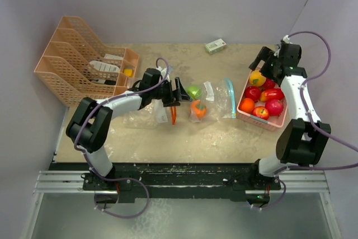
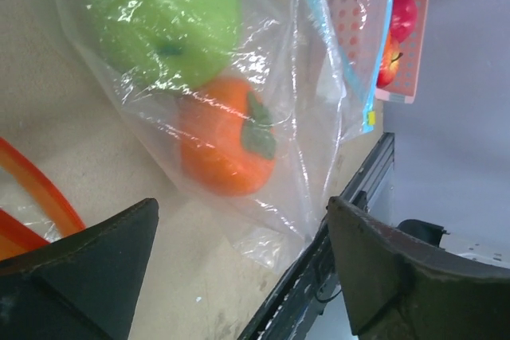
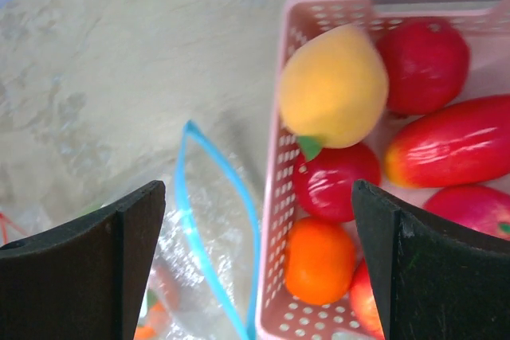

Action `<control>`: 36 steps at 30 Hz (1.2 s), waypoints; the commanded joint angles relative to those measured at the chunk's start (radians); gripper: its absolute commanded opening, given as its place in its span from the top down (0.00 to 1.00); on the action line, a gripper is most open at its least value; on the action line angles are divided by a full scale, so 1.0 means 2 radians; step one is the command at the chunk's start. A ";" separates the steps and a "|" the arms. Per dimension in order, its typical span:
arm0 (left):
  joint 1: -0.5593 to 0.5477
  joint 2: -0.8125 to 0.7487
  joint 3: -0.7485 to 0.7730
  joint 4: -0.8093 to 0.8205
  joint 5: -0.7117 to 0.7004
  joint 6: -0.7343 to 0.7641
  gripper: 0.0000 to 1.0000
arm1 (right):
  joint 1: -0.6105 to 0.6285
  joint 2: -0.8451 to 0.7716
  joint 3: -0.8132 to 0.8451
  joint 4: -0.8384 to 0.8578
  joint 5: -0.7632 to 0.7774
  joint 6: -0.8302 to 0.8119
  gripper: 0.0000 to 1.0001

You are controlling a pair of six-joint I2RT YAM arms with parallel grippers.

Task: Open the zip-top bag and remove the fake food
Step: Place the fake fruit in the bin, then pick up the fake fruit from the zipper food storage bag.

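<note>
Clear zip-top bag (image 2: 311, 141) lying flat mid-tabletop (image 1: 168, 138), just left of the pink basket (image 3: 275, 220). Its blue zip strip (image 3: 182, 197) appears parted into a loop facing the basket. Inside the bag remain a green apple (image 2: 163, 21) and an orange (image 2: 223, 145), touching each other.

The left gripper (image 2: 241, 212) hovers at the bag's closed end, spread wide and empty. The right gripper (image 3: 259, 193) is fully spread above the basket of fruit and holds nothing.

The film looks thin, limp and slippery, and is best pinched at a bottom corner or along the stiffer strip. The fruits are probably light, hard and glossy, apt to roll, so grasp them across the widest part.

The tabletop is flat, mottled beige and matte. Plain grey walls (image 1: 168, 4) enclose it, with a file rack (image 1: 78, 60) at the far left.
</note>
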 commanded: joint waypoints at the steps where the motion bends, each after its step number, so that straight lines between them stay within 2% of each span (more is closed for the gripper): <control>1: 0.004 -0.002 -0.010 0.015 -0.012 0.006 0.01 | 0.023 -0.032 -0.020 0.015 -0.044 0.002 0.00; 11: -0.003 0.070 0.041 0.032 -0.002 -0.002 0.03 | 0.070 -0.072 -0.072 0.009 -0.078 0.001 0.01; 13: -0.005 0.086 0.050 0.043 0.008 -0.006 0.21 | 0.073 -0.083 -0.087 0.009 -0.085 0.000 0.00; 15: -0.005 0.096 0.057 0.051 0.014 -0.011 0.49 | 0.074 -0.093 -0.105 0.008 -0.095 -0.002 0.00; 17: -0.006 0.103 0.063 0.055 0.016 -0.014 0.70 | 0.073 -0.100 -0.124 0.008 -0.098 -0.002 0.03; 19: -0.006 0.106 0.068 0.056 0.019 -0.015 0.87 | 0.073 -0.102 -0.141 0.011 -0.100 -0.004 0.11; 21: -0.006 0.106 0.073 0.055 0.019 -0.014 1.00 | 0.073 -0.098 -0.152 0.012 -0.099 0.006 0.28; 26: -0.006 0.102 0.069 0.050 0.020 -0.009 1.00 | 0.072 -0.083 -0.144 0.008 -0.074 0.000 0.76; 29: -0.006 0.094 0.057 0.049 0.017 -0.008 1.00 | 0.072 -0.072 -0.149 0.017 -0.080 -0.008 0.95; 31: -0.005 0.089 0.049 0.049 0.015 -0.008 1.00 | 0.072 -0.061 -0.157 0.023 -0.081 -0.008 1.00; 36: -0.005 0.085 0.039 0.049 0.012 -0.008 1.00 | 0.073 -0.028 -0.170 0.043 -0.106 -0.015 1.00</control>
